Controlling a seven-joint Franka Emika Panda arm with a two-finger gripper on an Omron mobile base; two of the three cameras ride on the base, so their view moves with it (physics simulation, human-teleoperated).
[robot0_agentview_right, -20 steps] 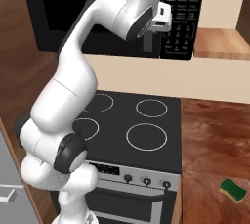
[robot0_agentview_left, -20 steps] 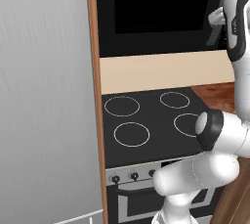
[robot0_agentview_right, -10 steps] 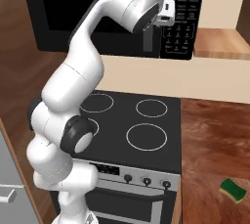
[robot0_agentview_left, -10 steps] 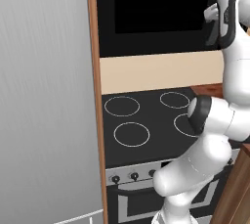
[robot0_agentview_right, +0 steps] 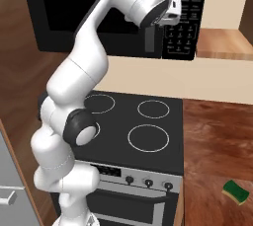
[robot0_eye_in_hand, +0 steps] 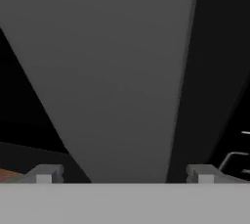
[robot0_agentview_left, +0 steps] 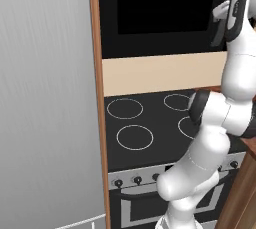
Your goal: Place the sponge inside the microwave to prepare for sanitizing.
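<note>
facing the microwave (robot0_agentview_right: 99,18) handle (robot0_eye_in_hand: 122,81), gripper (robot0_eye_in_hand: 124,174) wide open, empty — sponge (robot0_agentview_right: 235,192) on wooden counter (robot0_agentview_right: 217,141).

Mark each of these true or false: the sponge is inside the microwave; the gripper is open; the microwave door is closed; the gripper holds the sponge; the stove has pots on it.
1. The sponge is inside the microwave. False: it lies on the wooden counter right of the stove.
2. The gripper is open. True.
3. The microwave door is closed. True.
4. The gripper holds the sponge. False: its fingers straddle the grey door handle.
5. The stove has pots on it. False: its rings are bare.
</note>
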